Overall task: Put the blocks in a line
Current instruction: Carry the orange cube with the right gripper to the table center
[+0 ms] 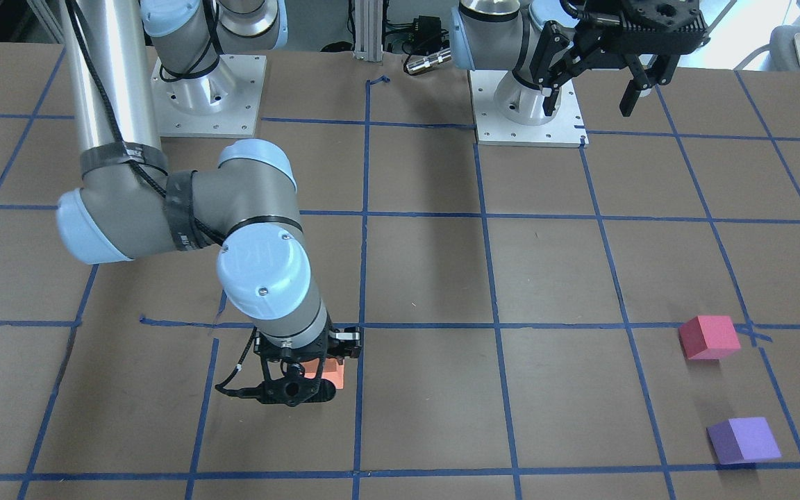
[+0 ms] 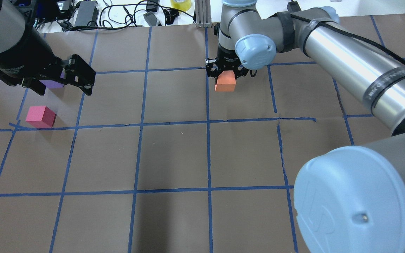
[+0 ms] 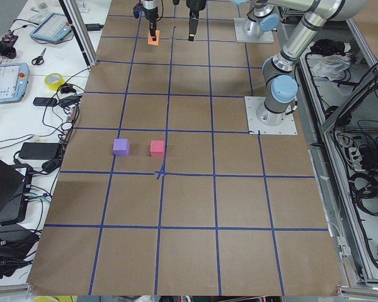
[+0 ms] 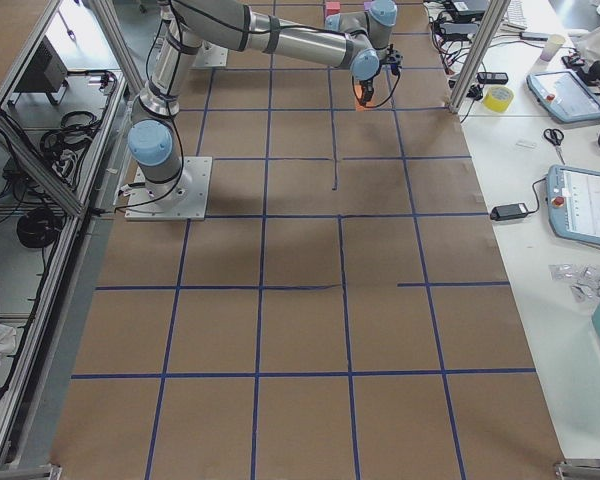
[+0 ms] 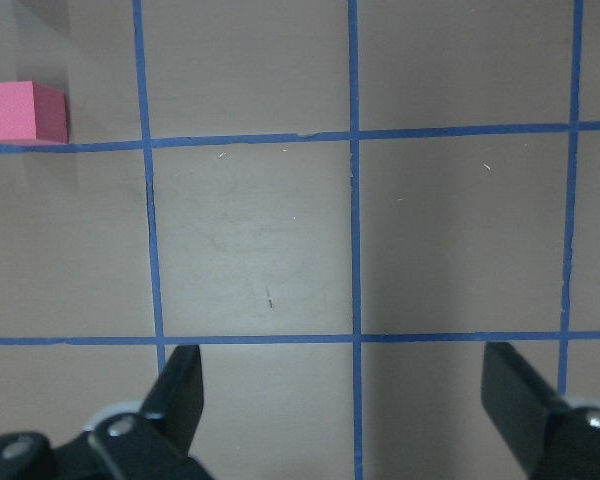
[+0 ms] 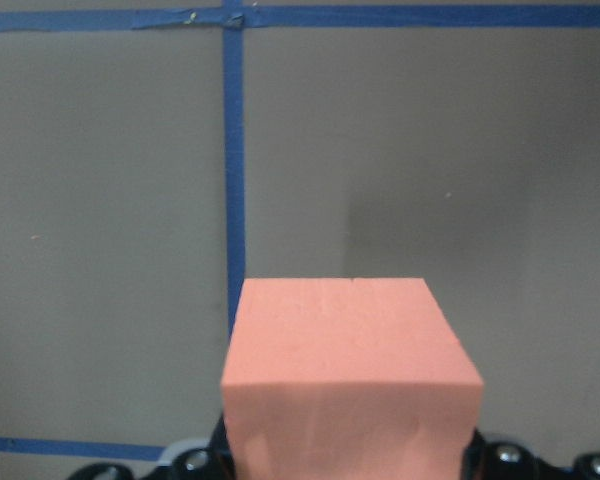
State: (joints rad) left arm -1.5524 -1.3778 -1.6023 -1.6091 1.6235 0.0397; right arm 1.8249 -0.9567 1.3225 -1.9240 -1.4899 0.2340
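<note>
Now the right end effector (image 2: 227, 74) is pinching the orange block (image 2: 225, 85), probably light and squishy, by two flat sides at the tabletop's (image 2: 174, 158) far middle, while the left end effector (image 5: 348, 400) is hanging wide open and empty at the far left.

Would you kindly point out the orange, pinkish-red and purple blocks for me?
orange block (image 2: 226, 78): overhead exterior view, top face.
pinkish-red block (image 2: 40, 113): overhead exterior view, top face.
purple block (image 1: 754, 439): exterior front-facing view, lighter face.
</note>
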